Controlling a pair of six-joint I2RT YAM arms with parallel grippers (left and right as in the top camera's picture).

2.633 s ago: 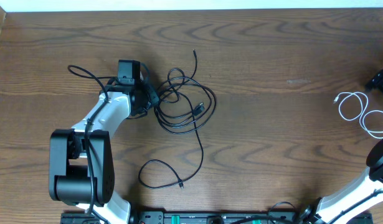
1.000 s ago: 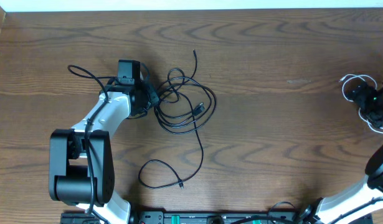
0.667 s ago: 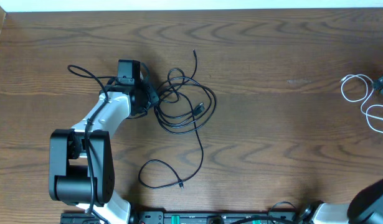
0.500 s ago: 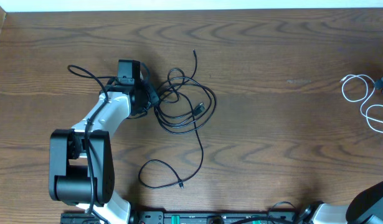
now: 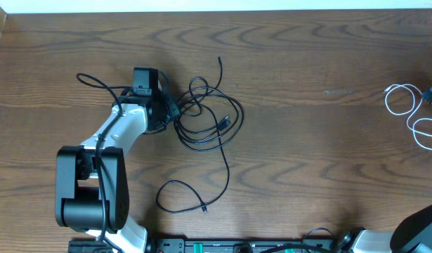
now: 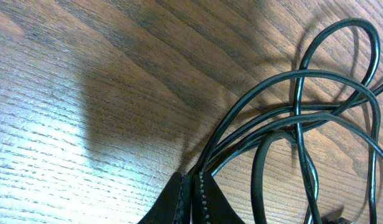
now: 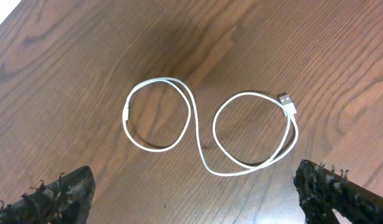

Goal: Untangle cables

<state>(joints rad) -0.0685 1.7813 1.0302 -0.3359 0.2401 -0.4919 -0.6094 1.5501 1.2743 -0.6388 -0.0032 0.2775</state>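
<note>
Several black cables (image 5: 226, 121) lie in a tangle left of centre, with one tail running down to a loose loop (image 5: 175, 184) near the front. My left gripper (image 5: 171, 109) is at the tangle's left side, shut on black strands (image 6: 297, 73) that lead out from between its closed jaws (image 6: 192, 198). The white cable (image 5: 387, 95) lies apart at the far right in two loops, its plug (image 7: 287, 103) flat on the wood. Above and just short of it, my right gripper (image 7: 197, 186) hangs wide open with nothing between its fingers.
The brown wooden table (image 5: 307, 161) runs between the tangle and the white cable. The left arm's white body (image 5: 96, 176) fills the front left. A black rail (image 5: 244, 246) lines the front edge. The table's back edge (image 5: 216, 10) meets a white wall.
The right gripper, which was down over the white cable a second ago, has risen higher above the table; the white cable lies a little farther back. The left arm has not moved.
</note>
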